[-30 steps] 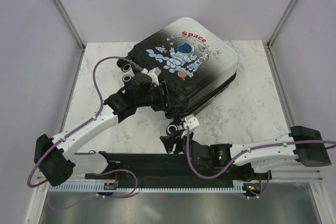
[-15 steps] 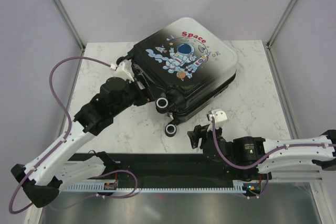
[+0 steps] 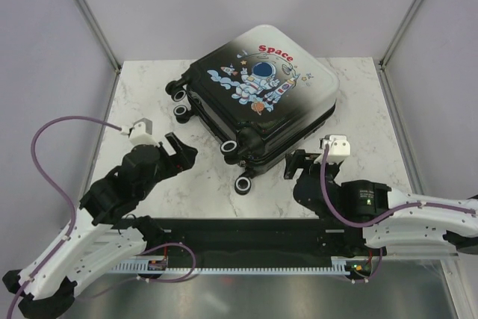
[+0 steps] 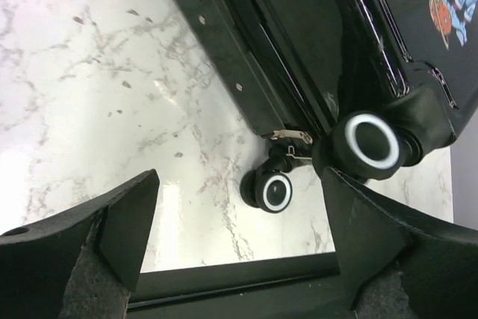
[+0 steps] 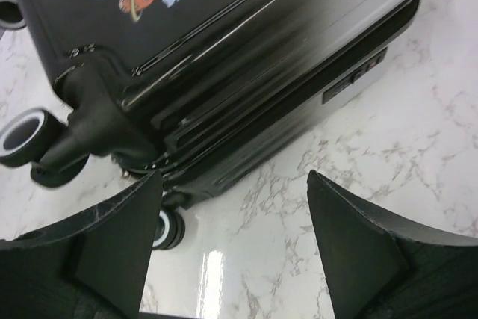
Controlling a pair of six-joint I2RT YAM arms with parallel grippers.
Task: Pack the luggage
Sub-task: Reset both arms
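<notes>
Lying closed on the marble table (image 3: 358, 132) at upper centre of the overhead frame, the black-to-white suitcase (image 3: 261, 98) shows its whole astronaut and red "Space" lettering there alone. Only the right wrist view catches its side lock (image 5: 355, 78); the left gripper (image 3: 181, 149) and right gripper (image 3: 296, 162) both stand spread, holding nothing.

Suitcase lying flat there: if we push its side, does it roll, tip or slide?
Probably slides, not rolls: the luggage lies on its broad face, its wheels pointing sideways. Tipping seems unlikely, being low and wide. The glossy hard shell looks stiff but slippery to grip.
</notes>
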